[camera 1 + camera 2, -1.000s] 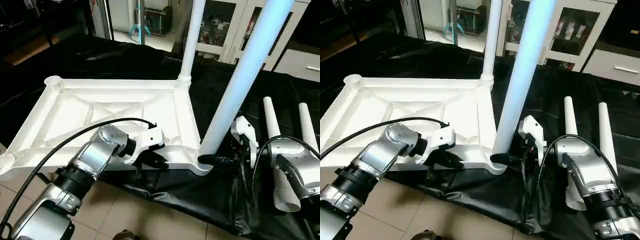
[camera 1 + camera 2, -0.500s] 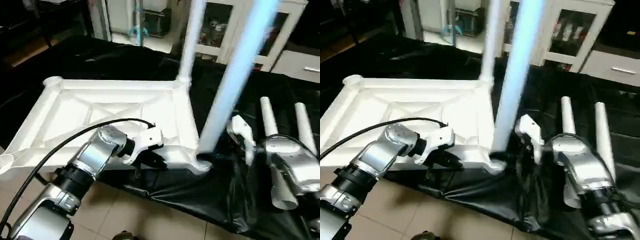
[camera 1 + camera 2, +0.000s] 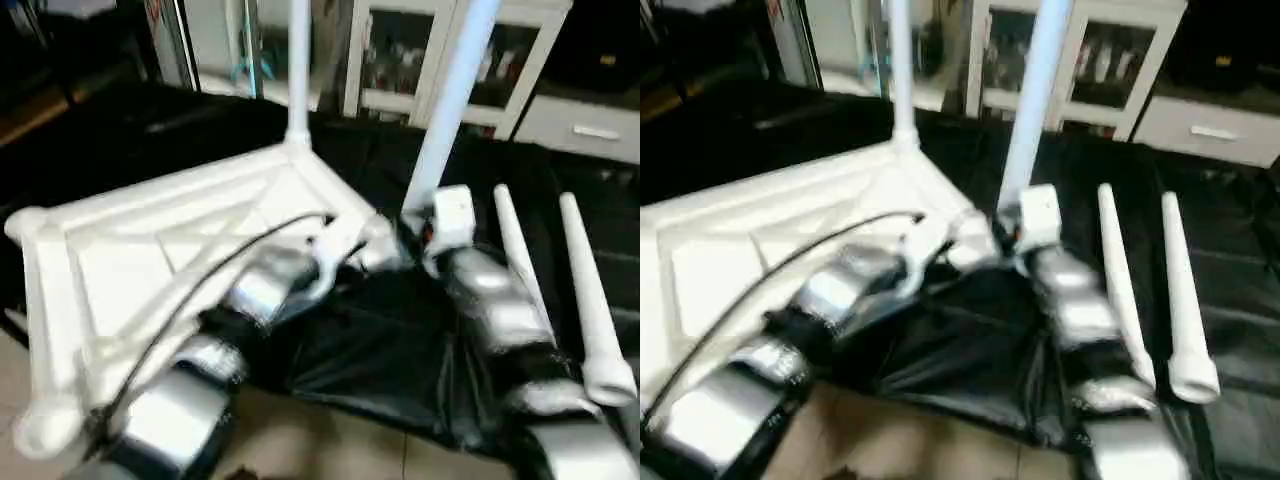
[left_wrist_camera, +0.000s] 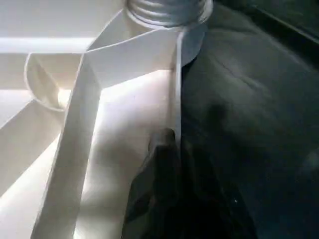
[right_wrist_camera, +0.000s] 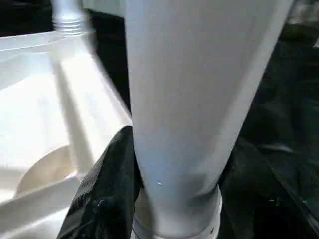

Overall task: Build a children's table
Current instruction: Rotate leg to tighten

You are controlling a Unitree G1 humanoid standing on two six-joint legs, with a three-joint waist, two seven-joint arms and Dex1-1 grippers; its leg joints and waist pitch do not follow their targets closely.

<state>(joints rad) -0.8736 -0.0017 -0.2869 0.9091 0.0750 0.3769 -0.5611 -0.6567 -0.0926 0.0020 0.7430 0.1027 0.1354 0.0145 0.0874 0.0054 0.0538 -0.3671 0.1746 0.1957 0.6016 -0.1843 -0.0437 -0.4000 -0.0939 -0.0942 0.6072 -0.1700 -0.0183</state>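
Tabletop (image 3: 150, 240) upside down on black-draped counter (image 3: 380, 350). 2 legs upright in corner sockets; 2 spare legs (image 3: 590, 300) lying at right. Right hand (image 5: 169, 199) clamped round near leg (image 5: 199, 89) base. Left hand (image 4: 164, 164) closed, empty, against tabletop rim.

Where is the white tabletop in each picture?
Left eye view: the tabletop lies upside down on the left side.
Right eye view: tabletop on the left side, partly behind the silver arm.
Left wrist view: tabletop, its ribs and rim close up.
Right wrist view: tabletop beside the big leg.
Shared landmark: the black cloth next to it.
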